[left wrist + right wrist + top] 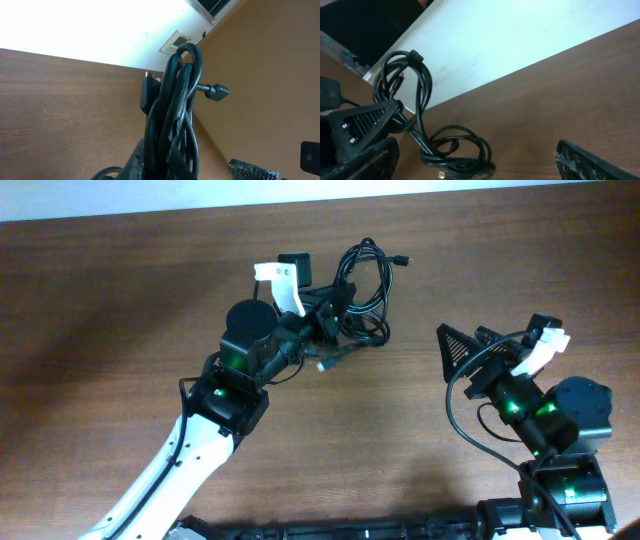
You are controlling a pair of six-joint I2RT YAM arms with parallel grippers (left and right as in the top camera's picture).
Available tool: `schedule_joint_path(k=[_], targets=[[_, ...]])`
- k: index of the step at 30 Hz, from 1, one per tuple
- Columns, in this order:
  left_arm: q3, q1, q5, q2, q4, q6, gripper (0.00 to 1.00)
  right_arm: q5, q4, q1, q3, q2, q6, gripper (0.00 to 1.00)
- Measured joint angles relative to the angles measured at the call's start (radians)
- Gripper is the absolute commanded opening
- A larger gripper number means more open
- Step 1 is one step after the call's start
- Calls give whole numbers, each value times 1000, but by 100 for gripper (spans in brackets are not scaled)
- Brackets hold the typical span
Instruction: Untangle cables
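The cables [362, 288] are a coiled bundle of thin black cords at the table's far middle, with a small plug [402, 261] sticking out to the right. My left gripper [328, 318] is shut on the bundle's lower left part. In the left wrist view the cables [172, 115] rise straight up from between the fingers, and a plug [218, 91] points right. My right gripper [478, 352] is open and empty, well to the right of the bundle. In the right wrist view the cables [422, 95] hang in loops [457, 150] above the table.
My left gripper's black wrist camera [295, 268] sits beside the bundle at the far left of it. The table's far edge and a white wall [520, 40] lie just behind the cables. Bare wooden table [100, 330] spreads to the left and between the arms.
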Motion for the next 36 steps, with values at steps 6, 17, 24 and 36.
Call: schedule_joint_path(k=[6, 17, 24, 36], targets=[[0, -4, 107, 0, 122, 0, 0, -275, 105, 0, 0, 0, -243, 99], [0, -158, 140, 0, 287, -4, 0, -412, 172, 0, 0, 5, -307, 21], [0, -161, 140, 0, 289, 22, 0, -413, 180, 0, 0, 7, -322, 4], [5, -21, 159, -1, -5, 410, 0, -414, 196, 0, 0, 13, -321, 36]])
